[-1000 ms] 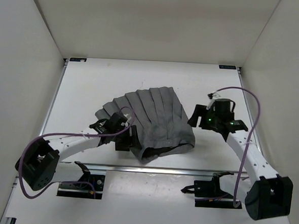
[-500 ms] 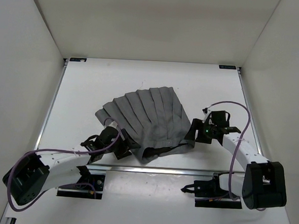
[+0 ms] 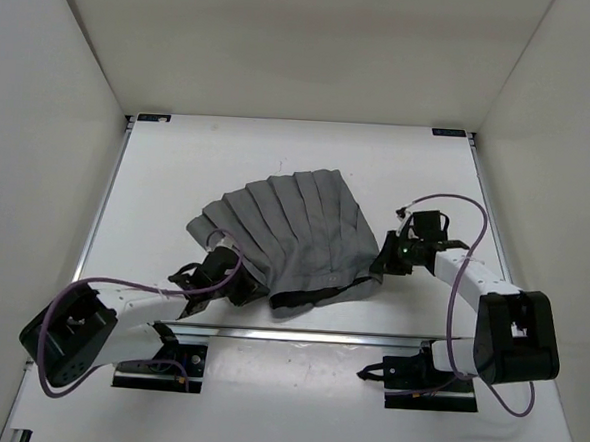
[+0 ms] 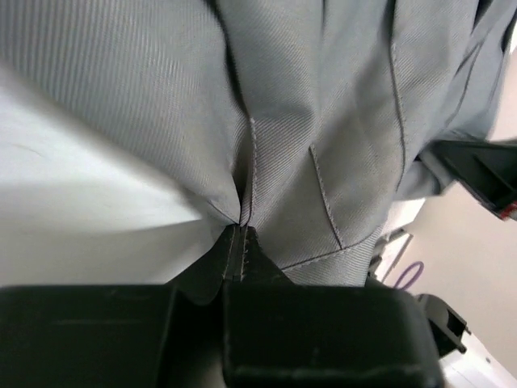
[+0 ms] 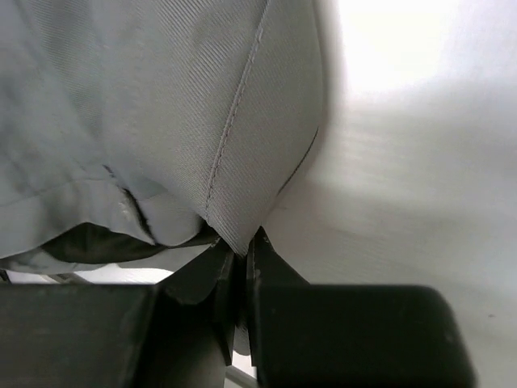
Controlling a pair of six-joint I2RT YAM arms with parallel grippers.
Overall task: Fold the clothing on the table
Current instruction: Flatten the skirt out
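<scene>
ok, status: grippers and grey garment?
Left gripper shut on grey pleated fabric garment, near-left edge. Right gripper shut on its near-right edge. Garment spread on flat white table. Nothing in the way.

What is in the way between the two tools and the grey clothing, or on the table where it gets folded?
Nothing visible. The left tool and the right tool are each pinched shut on the near edge of the clothing, with no gap between. No other object shows on the table around it.
</scene>
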